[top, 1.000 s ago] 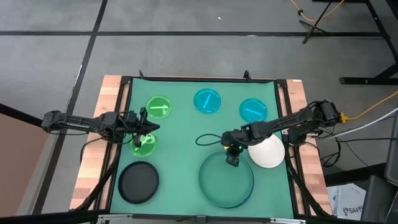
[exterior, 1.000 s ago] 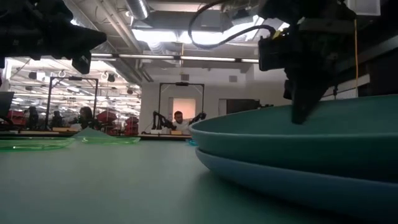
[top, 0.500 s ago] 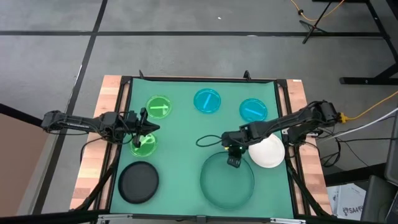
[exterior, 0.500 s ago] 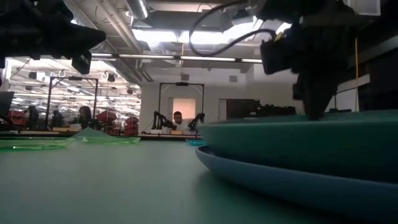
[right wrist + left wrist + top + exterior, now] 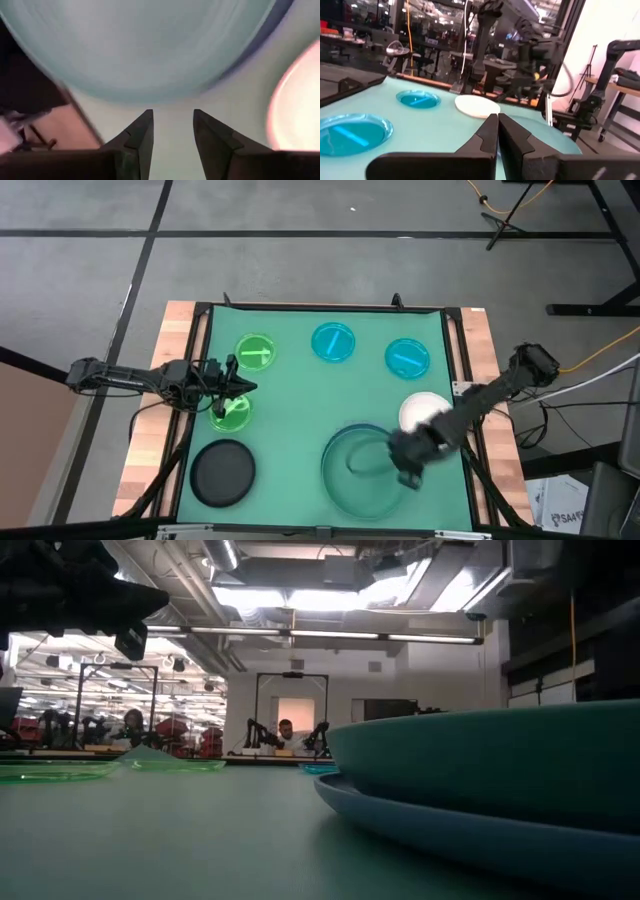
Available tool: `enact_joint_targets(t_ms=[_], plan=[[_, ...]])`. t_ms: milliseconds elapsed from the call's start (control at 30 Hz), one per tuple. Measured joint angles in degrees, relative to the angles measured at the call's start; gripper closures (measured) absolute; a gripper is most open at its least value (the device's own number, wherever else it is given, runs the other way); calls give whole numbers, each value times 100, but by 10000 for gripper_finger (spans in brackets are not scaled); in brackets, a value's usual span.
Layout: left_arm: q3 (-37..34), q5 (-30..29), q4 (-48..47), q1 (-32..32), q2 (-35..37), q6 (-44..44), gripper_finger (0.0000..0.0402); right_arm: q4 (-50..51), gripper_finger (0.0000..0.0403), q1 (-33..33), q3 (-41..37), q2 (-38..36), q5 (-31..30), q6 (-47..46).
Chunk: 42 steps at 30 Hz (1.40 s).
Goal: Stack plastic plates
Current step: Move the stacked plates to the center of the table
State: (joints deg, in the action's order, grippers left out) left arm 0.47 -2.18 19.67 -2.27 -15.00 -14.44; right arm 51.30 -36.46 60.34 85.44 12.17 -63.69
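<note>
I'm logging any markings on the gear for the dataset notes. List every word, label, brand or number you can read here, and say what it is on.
"SA": start of a printed word on the white box on the floor past the table's right edge; the remaining letters are too small to read.
Plates, green mat and arms: no text visible.
Room behind the table in the low view: nothing readable.

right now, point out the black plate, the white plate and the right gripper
black plate (image 5: 223,472), high view, centre of its dark face
white plate (image 5: 420,412), high view, the uncovered part
right gripper (image 5: 172,131), right wrist view, midway between its fingertips
</note>
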Motion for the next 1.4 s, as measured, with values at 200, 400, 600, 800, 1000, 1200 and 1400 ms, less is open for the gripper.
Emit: enact_joint_targets(t_ms=[200, 400, 600, 800, 1000, 1200, 1400], plan=[[0, -2, -25, -2, 0, 104, 395, -414, 276, -1207, 0, 342, -869, -908], [0, -24, 44, 0, 0, 105, 395, -652, 276, -1614, 0, 890, -1082, -1126], [0, -25, 55, -1, 0, 105, 395, -1228, 276, -1773, -2, 1378, -1105, -1247], [0, -26, 62, 0, 0, 105, 395, -1890, 276, -1559, -2, 1674, -1417, -1240], [0, -25, 67, -1, 0, 105, 395, -1929, 276, -1034, -2, 1717, -1419, -1238], [0, -26, 69, 0, 0, 105, 395, -1845, 276, -331, -2, 1717, -1764, -912], [0, -26, 78, 0, 0, 103, 395, -1807, 276, 349, -2, 1717, -2081, -168]])
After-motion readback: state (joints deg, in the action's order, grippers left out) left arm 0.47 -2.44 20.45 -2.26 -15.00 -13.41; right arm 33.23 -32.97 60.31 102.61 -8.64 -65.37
